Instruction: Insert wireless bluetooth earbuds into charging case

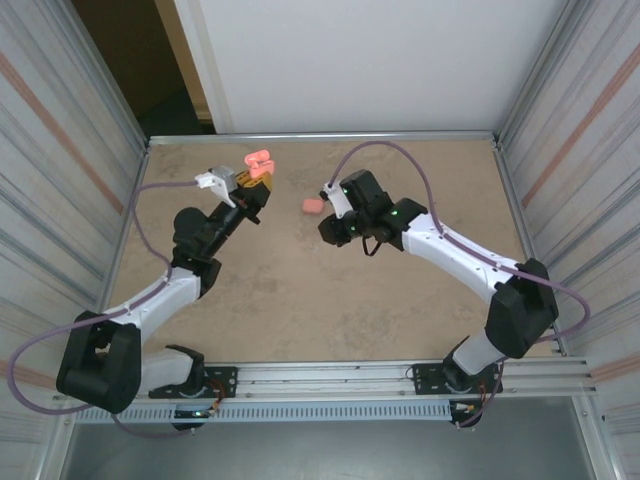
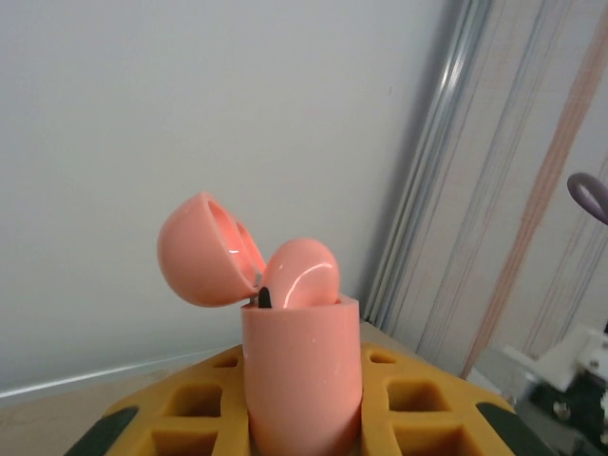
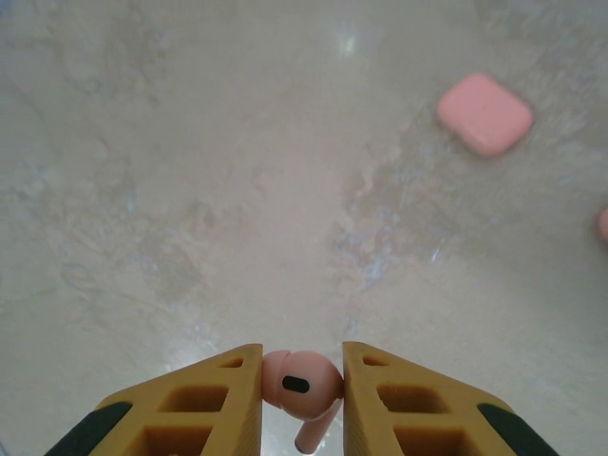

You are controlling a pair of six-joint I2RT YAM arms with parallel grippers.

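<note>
Tool on the left [image 1: 252,192] is clamped on the body of the open charging case [image 2: 302,380] and holds it upright above the counter [image 1: 300,300], a little left of the middle, toward the back. The lid [image 2: 204,252] is flipped back, and one earbud [image 2: 302,271] looks seated inside already, its round head poking above the rim.

Moving right, a second pink case [image 1: 312,205] lies closed on the counter between the two arms. I'd leave that one alone for now.

Then the right tool [image 3: 299,353] is pinched together on the other earbud [image 3: 299,382]. It grips the head, the dark spot faces the camera, and the stem [image 3: 318,432] hangs down below the fingers [image 3: 218,399].

My take on doing this step well:
- Carry the bud over to the held case and come in from the side away from the lid, so you don't knock it shut.
- Get the stem lined up over the free socket beside the seated bud before lowering.
- Go slowly. The bud is tiny and smooth, so it could twist in the pinch.
- Only let go once the head sits level with its neighbour.
</note>
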